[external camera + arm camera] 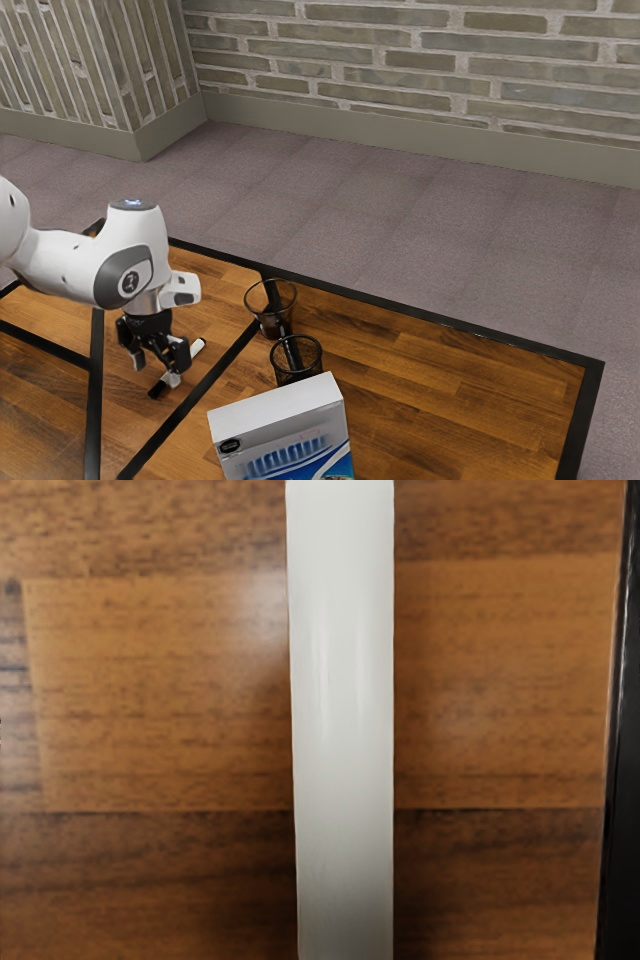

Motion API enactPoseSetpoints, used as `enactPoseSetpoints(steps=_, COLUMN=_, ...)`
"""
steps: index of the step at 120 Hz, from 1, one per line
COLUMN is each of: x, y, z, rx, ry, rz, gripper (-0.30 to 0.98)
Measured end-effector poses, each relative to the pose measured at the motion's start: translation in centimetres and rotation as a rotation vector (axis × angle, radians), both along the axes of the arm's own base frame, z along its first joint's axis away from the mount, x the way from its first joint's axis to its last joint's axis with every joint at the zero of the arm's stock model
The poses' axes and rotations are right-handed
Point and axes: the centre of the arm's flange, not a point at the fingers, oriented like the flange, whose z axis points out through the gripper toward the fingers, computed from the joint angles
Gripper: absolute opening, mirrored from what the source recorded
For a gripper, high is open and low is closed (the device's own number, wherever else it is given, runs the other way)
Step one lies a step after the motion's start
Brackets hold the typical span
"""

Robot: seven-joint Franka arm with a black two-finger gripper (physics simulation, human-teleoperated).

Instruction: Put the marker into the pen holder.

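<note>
Wood table (450, 400) with black strips; white-and-blue box (280, 425) near two dark pen holders (297, 358); gripper (156, 371) low over the marker, fingers well spread, nothing gripped; marker (195, 352) lying flat on the table, long axis diagonal in exterior view, white end upper right, black end lower left.

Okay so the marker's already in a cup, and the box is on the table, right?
No, the exterior view shows the marker in neither the front cup nor the back cup: it's down by the tool. The box is on the table.
</note>
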Motion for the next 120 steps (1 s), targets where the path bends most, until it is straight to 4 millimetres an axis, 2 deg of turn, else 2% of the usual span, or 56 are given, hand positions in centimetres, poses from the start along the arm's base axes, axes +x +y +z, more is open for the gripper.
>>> enactPoseSetpoints(steps=31, x=0.1, y=0.1, z=-1.1, rx=-0.005, ry=-0.01, rz=-0.076, gripper=0.41)
enactPoseSetpoints(steps=57, x=0.1, y=0.1, z=-1.1, rx=-0.014, ry=-0.018, rz=-0.112, gripper=0.16)
enactPoseSetpoints(steps=71, x=0.2, y=0.1, z=-1.1, rx=-0.017, ry=-0.02, rz=-0.129, gripper=0.07)
enactPoseSetpoints(steps=99, x=0.2, y=0.2, z=-1.2, rx=-0.018, ry=-0.019, rz=-0.148, gripper=-0.01)
enactPoseSetpoints(steps=120, x=0.2, y=0.2, z=-1.4, rx=-0.022, ry=-0.016, rz=-0.154, gripper=0.05)
